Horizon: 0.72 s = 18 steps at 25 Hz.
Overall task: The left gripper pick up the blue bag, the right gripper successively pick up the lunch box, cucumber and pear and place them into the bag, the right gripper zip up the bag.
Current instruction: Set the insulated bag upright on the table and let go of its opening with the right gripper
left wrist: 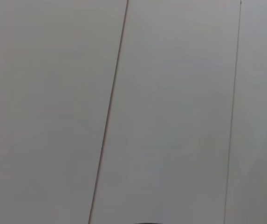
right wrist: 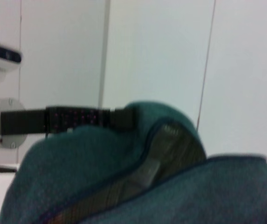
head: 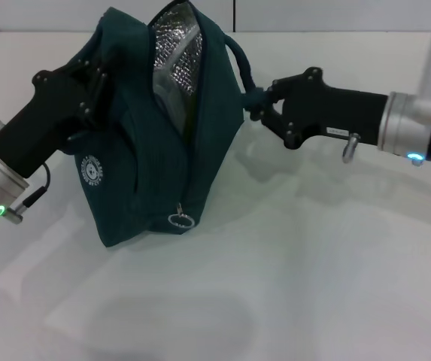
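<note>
bag: blue bag (head: 147, 150) held up over the white table (head: 313, 286), tilted, lower corner touching or just above the tabletop, can't tell which
bag opening: top unzipped, silver lining (head: 176, 56) visible inside; contents not visible
zipper: ring pull (head: 180, 220) hangs low on the front seam, near the bottom corner
logo: round white badge (head: 91, 170) on the side facing the left arm
left gripper: left gripper (head: 95, 75) at the bag's upper left side, fingers pressed into the fabric, pinching the bag
right gripper: right gripper (head: 254, 103) at the bag's right edge, pressed together on the dark handle strap (head: 238, 56) where it loops down from the top
right wrist view: bag fabric (right wrist: 124, 186) fills the lower part, open seam with lining strip running across; the left arm (right wrist: 54, 120) seen beyond it, reaching to the far top edge
left wrist view: only plain wall panels (left wrist: 170, 112), own fingers not shown
lunch box, cucumber, pear: none visible in any view
</note>
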Each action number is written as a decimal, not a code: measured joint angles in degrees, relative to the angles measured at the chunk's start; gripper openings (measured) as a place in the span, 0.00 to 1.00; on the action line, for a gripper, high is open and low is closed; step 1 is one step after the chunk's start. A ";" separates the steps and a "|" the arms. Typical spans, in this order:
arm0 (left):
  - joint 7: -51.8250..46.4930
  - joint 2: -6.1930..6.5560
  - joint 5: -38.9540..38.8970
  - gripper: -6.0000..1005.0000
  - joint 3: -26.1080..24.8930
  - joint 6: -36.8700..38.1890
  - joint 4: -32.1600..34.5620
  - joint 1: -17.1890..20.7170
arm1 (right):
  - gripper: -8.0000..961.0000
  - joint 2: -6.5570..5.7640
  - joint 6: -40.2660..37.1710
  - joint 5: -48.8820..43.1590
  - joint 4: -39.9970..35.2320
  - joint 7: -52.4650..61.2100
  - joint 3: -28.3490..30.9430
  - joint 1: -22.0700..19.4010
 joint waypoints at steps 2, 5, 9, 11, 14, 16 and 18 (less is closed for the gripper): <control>0.26 -0.05 0.32 0.05 0.10 -0.02 -0.08 0.04 | 0.09 -0.09 -2.86 2.54 0.25 -3.16 0.07 -1.14; 1.16 -0.06 0.80 0.05 0.15 0.00 -0.33 0.20 | 0.08 -0.50 -6.72 3.38 0.04 -4.12 0.35 -2.37; 2.31 -0.09 1.10 0.05 0.29 0.08 -0.90 0.54 | 0.08 -0.78 -9.37 3.44 -0.26 -3.92 1.05 -2.78; 3.57 -0.13 1.11 0.05 0.49 -0.01 -1.54 0.85 | 0.08 -0.88 -10.32 3.43 -0.60 -3.89 1.43 -2.91; 7.42 -0.19 1.13 0.05 1.21 0.21 -3.31 0.92 | 0.08 -1.03 -11.27 3.21 -1.28 -3.87 2.25 -3.42; 9.02 -0.25 1.13 0.05 1.56 0.34 -4.10 0.95 | 0.08 -1.21 -11.49 3.15 -1.48 -3.80 2.31 -3.56; 10.70 -0.32 1.12 0.05 2.18 0.38 -5.20 0.99 | 0.08 -1.37 -11.80 3.03 -1.51 -3.45 2.13 -3.59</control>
